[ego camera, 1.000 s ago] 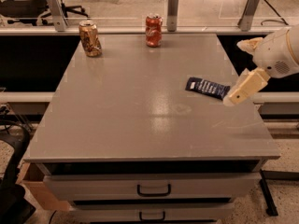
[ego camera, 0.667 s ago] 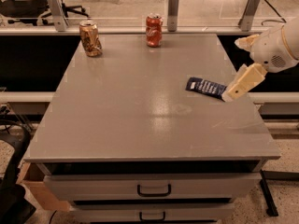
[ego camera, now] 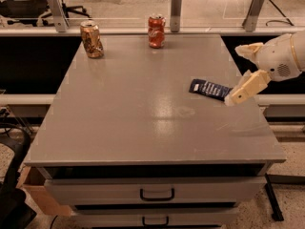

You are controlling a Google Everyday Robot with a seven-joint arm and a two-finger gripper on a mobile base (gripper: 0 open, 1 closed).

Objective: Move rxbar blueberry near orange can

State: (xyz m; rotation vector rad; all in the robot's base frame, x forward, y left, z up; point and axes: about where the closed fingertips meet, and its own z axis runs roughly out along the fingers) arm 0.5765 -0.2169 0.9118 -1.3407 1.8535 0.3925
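At the right edge of the table [ego camera: 143,128] the gripper [ego camera: 233,75] is held spread-jawed, empty; the rxbar blueberry [ego camera: 209,89] is laid just beside it (long axis toward it), well apart from the orange can [ego camera: 91,39].

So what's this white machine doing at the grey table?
A one-armed robot is working at a grey table. Its cream-coloured pincer is over the table's right side, right beside the end of a flat dark-blue wrapped snack bar that lies on the surface, not lifted. A dented golden-orange drink can stands at the far left corner and a red can further along the back edge, both well away from the bar.
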